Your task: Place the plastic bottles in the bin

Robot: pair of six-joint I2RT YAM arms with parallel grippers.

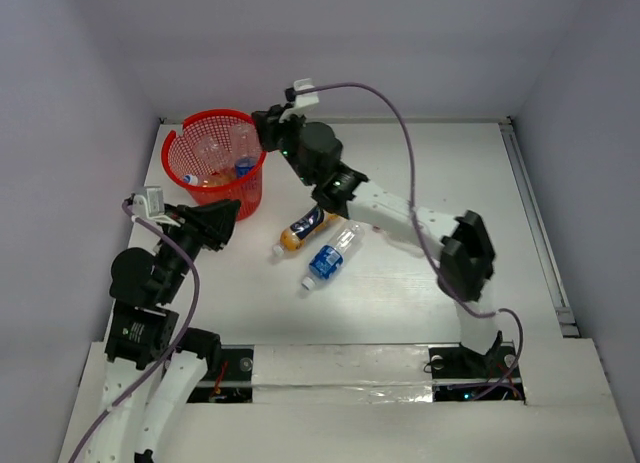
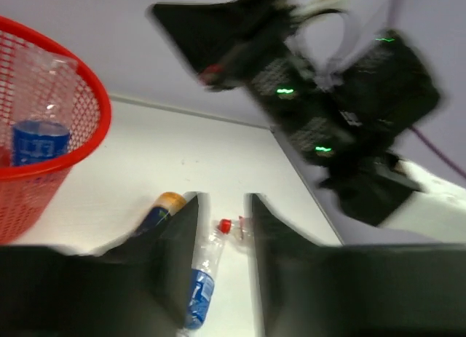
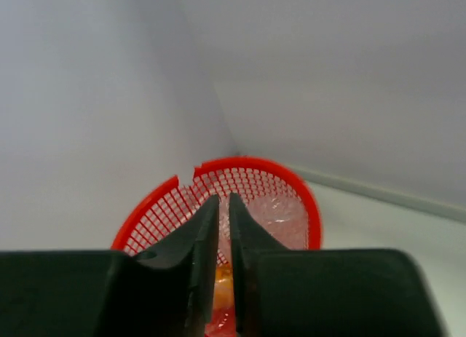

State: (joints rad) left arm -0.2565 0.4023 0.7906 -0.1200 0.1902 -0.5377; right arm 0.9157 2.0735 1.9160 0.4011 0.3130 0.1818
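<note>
The red mesh bin (image 1: 176, 145) stands at the far left and holds several plastic bottles, among them a clear one (image 1: 210, 143) and a blue-labelled one (image 1: 243, 164). Three bottles lie on the table: an orange-and-blue labelled one (image 1: 305, 228), a clear blue-labelled one (image 1: 330, 258) and a red-capped clear one. My right gripper (image 1: 266, 125) hovers at the bin's right rim, its jaws nearly together and empty; its wrist view looks down into the bin (image 3: 309, 202). My left gripper (image 1: 230, 218) is open in front of the bin. In its wrist view the red-capped clear bottle (image 2: 202, 268) lies beyond the open gripper (image 2: 222, 200), untouched.
The right arm (image 1: 400, 213) stretches across the table above the three lying bottles. Walls close in the table at the back and left. The bin (image 2: 98, 111) and the orange-capped bottle (image 2: 164, 208) show left of my left fingers.
</note>
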